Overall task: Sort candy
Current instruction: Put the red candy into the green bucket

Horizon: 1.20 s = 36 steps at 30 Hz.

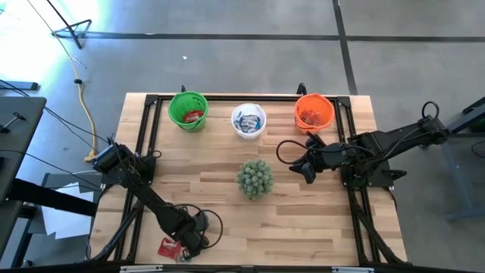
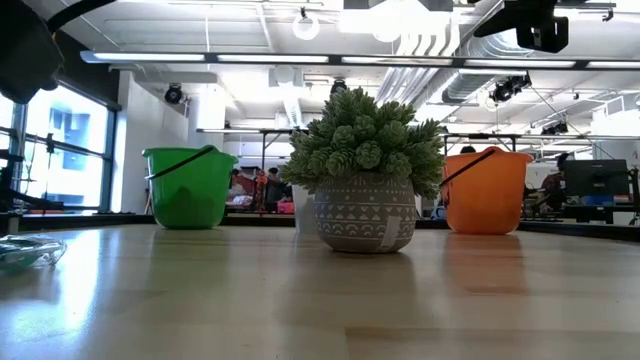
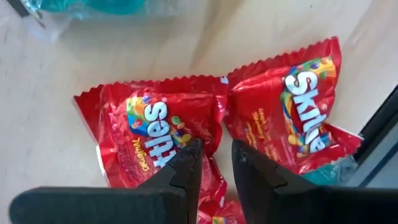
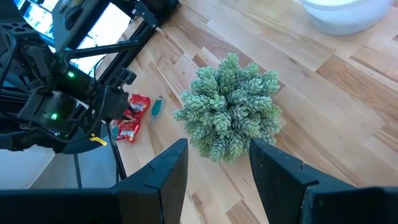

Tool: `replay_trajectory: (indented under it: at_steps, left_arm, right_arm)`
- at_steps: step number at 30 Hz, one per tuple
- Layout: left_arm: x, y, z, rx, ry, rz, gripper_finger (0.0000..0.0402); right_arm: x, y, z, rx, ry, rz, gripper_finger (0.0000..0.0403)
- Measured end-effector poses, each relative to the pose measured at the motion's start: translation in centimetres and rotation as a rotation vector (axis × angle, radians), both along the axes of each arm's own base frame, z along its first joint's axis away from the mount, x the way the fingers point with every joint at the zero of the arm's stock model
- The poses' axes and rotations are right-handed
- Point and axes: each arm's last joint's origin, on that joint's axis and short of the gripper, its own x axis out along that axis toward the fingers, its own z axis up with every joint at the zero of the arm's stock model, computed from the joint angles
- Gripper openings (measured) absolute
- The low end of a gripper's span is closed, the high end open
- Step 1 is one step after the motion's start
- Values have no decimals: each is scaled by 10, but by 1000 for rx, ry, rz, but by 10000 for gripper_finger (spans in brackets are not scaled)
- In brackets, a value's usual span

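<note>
- The left hand [image 1: 184,247] is low over the wooden counter [image 1: 303,220], at about 7 o'clock from the spiky green plant in its patterned pot [image 1: 255,179].
- Its two dark fingers [image 3: 180,171] stand a little apart, tips down on a shiny red candy packet [image 3: 149,137]. They are not clamped on it yet.
- A second red packet [image 3: 298,112] lies just beside the first, touching it. A blue wrapped sweet [image 4: 157,106] lies near them.
- The fingers sit over the packet's edge, I think, so they can pinch it.
- The green cup [image 1: 188,111], white cup [image 1: 248,121] and orange cup [image 1: 314,112] line the far edge. Each holds sorted candy.
- The right hand [image 1: 301,168] waits at 3 o'clock of the plant, fingers apart and holding nothing.
</note>
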Motion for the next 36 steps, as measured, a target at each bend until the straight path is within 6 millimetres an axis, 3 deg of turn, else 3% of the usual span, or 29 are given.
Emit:
replay_trajectory:
  at_steps: [20,36]
  left_arm:
    - [-1,1,2,-19,35,10,77]
    - [15,25,3,-1,75,58,77]
  right_arm:
    - [0,0,0,-77,3,70,165]
    - [0,0,0,-78,4,71,165]
